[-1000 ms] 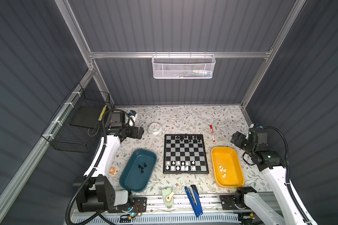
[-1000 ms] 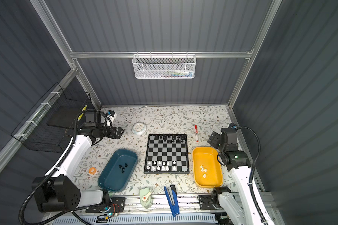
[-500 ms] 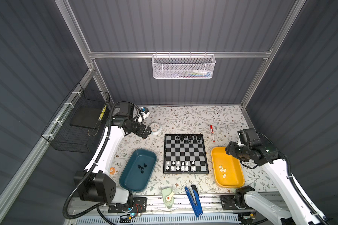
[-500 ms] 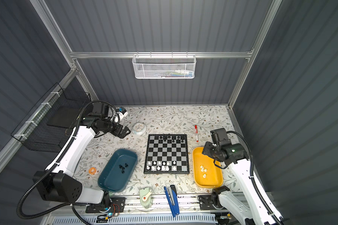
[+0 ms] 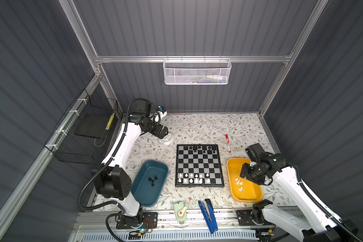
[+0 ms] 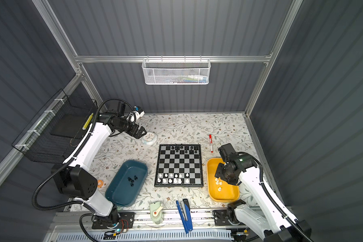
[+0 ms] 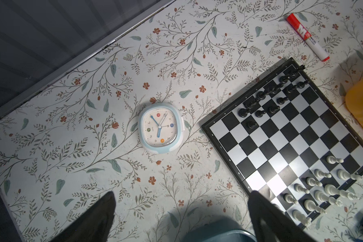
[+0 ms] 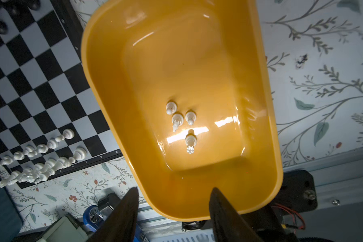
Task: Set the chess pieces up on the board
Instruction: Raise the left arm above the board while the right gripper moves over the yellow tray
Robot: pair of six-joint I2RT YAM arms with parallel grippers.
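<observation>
Chess pieces (image 5: 193, 178) in three places: on the board (image 5: 199, 165), in the teal tray (image 5: 143, 194) and in the yellow tray (image 5: 248, 194). On the board, white ones lined up in the two rows nearest the robot, black ones (image 5: 201, 147) crowded along the two far rows. Board flat at the middle of the flowered tabletop (image 5: 197, 125), between the two trays and apart from both. In the teal tray, left of the board, a few black pieces (image 5: 152, 180) bunched close together. In the yellow tray, right of the board, four white pieces (image 8: 181, 121): three close together, a fourth just beside them. Right gripper (image 8: 174, 189) poised over the yellow tray, jaws parted, nothing between them, apart from the white pieces. Left gripper (image 7: 181, 194) up over the far left of the tabletop, jaws spread wide and empty, above a small white-and-blue clock (image 7: 159, 127) lying face up near the board's far left corner. Red marker (image 5: 228, 143) just beyond the board's far right corner. Blue stapler (image 5: 208, 215) at the tabletop's near edge.
</observation>
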